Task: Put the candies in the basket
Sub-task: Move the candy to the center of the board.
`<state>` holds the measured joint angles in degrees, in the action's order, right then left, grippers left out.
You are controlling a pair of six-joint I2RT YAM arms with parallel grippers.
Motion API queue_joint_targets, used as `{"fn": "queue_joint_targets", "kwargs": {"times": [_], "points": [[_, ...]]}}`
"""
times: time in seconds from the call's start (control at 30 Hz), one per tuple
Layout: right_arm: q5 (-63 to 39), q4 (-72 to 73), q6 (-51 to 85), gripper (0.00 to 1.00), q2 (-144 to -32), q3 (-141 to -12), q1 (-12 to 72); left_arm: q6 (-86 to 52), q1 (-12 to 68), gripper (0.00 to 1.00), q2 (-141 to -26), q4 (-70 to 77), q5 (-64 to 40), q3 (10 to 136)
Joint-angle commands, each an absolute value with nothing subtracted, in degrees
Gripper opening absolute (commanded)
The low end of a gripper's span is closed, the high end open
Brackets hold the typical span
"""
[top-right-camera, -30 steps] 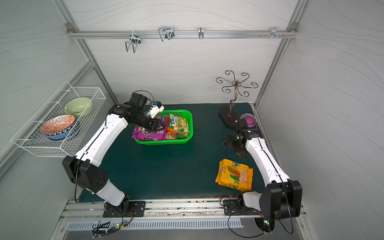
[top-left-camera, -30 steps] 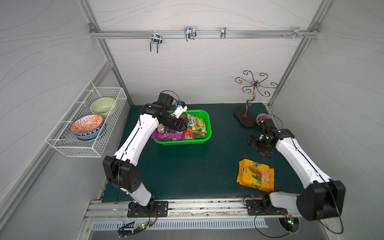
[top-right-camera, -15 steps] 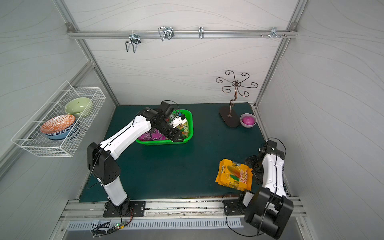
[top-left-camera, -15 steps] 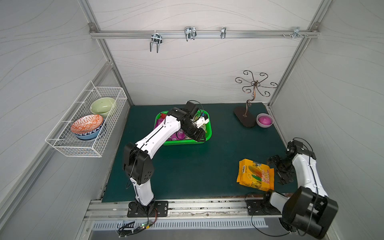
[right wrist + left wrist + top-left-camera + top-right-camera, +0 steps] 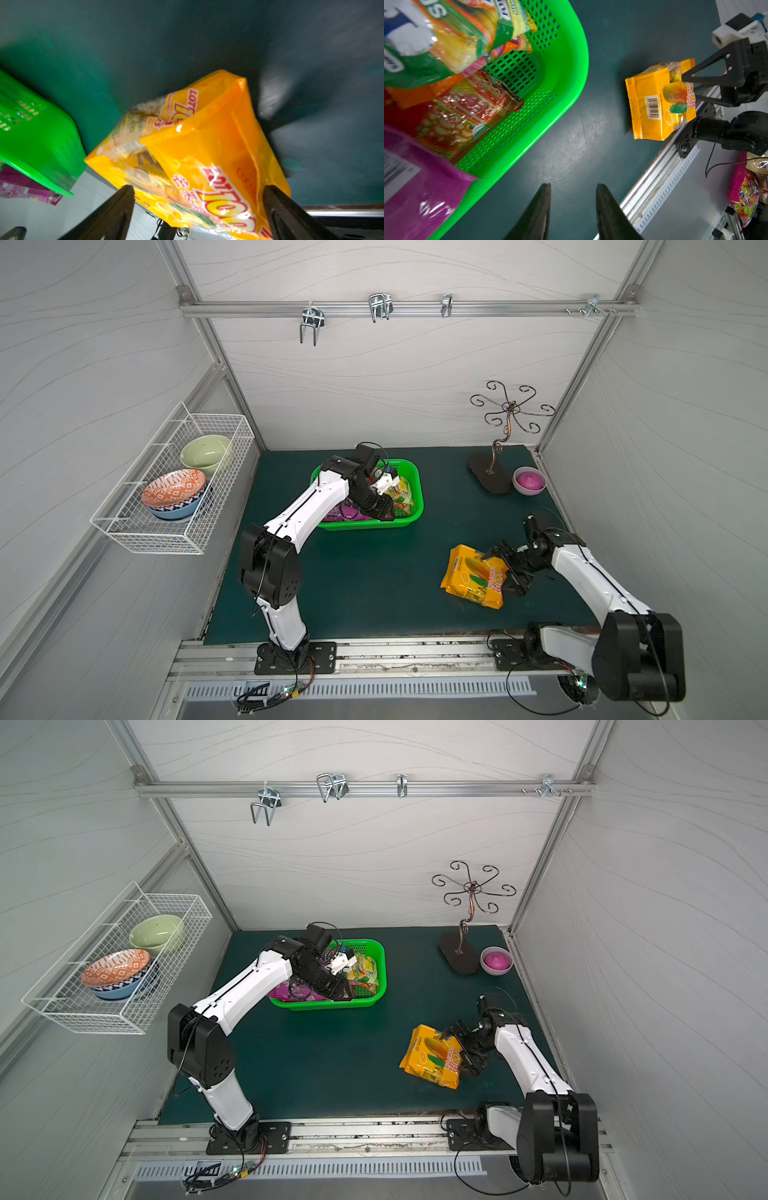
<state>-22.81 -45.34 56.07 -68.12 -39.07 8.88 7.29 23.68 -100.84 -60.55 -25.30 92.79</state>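
The dark green tabletop [image 5: 374, 597] covers the floor of the white-walled cell. The left arm [image 5: 307, 506] reaches from the front rail toward the back, and the right arm [image 5: 590, 576] bends in from the front right corner. A white wire basket [image 5: 166, 531] hangs on the left wall.

The green basket [image 5: 361, 525] sits on the tabletop toward the back, left of centre. The yellow-orange bag [image 5: 469, 576] lies on the tabletop in the front right part, well apart from the green basket. A metal stand [image 5: 488, 477] with curled arms is in the back right corner.

The right hand [image 5: 505, 570] is spread wide at the bag's right end. One finger is over the bag's back corner and the other is beside its edge. I cannot tell whether either finger touches the bag.

The left hand [image 5: 573, 187] hangs at the green basket's near right corner. Its fingers are narrowly parted, with nothing between them.

Inside the green basket lie a purple bag [image 5: 415, 197], whose corner lies over the rim, a red patterned bag [image 5: 467, 108] and a green-yellow bag [image 5: 446, 41] on top.

The wire basket holds an orange patterned bowl [image 5: 174, 489] and a pale green bowl [image 5: 205, 452]. A small pink bowl [image 5: 528, 481] sits just beside the stand's base.
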Motion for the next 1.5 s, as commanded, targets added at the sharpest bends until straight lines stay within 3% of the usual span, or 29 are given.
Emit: {"fn": "queue_joint_targets", "kwargs": {"times": [0.0,0.1,0.23,0.5,0.53,0.67,0.7,0.8,0.9,1.03,1.3,1.47], "points": [[-24.97,-36.8,66.19,0.99,-71.98,-42.12,18.5,8.78,21.86,0.39,-97.7,-60.52,-25.23,90.75],[-22.25,-37.63,64.43,0.99,-77.0,-48.33,24.43,8.81,20.94,0.39,-96.62,-60.05,-24.87,87.79],[-21.48,-39.81,58.44,0.99,-78.9,-51.27,24.97,8.38,20.92,0.4,-96.07,-58.6,-27.56,83.79],[-18.04,-50.63,51.86,0.96,-61.5,-46.17,24.59,7.54,22.93,0.41,-100.64,-57.43,-32.41,86.68],[-18.02,-51.55,51.9,0.94,-59.15,-44.79,23.98,7.18,23.59,0.41,-101.38,-57.07,-32.48,87.34],[-21.51,-51.11,52.26,0.65,-52.65,-38.45,18.94,5.4,27.46,0.42,-103.82,-54.97,-32.88,88.59],[-21.82,-50.25,52.54,0.64,-51.9,-37.18,17.81,5.04,28.48,0.42,-104.35,-54.45,-32.71,88.64],[-22.36,-45.3,52.21,0.47,-52.65,-34.1,15.25,3.84,30.59,0.42,-105.97,-52.96,-32.3,89.01],[-24.11,-38.84,52.28,0.35,-56.63,-32.56,15.13,3.43,30.76,0.42,-107.92,-52.92,-31.56,90.39],[-27.75,-28.95,51.76,0.36,-60.77,-30.19,15.64,3.95,30.73,0.42,-108.44,-53.23,-30.03,91.29],[-27.13,-29.05,49.4,0.41,-61.38,-30.73,15.19,4.47,30.74,0.42,-107.42,-52.98,-29.05,89.93],[-26.87,-26.85,49.23,0.36,-63.24,-29.63,14.36,4.66,30.76,0.42,-107.8,-52.56,-28.35,90.08]]}}
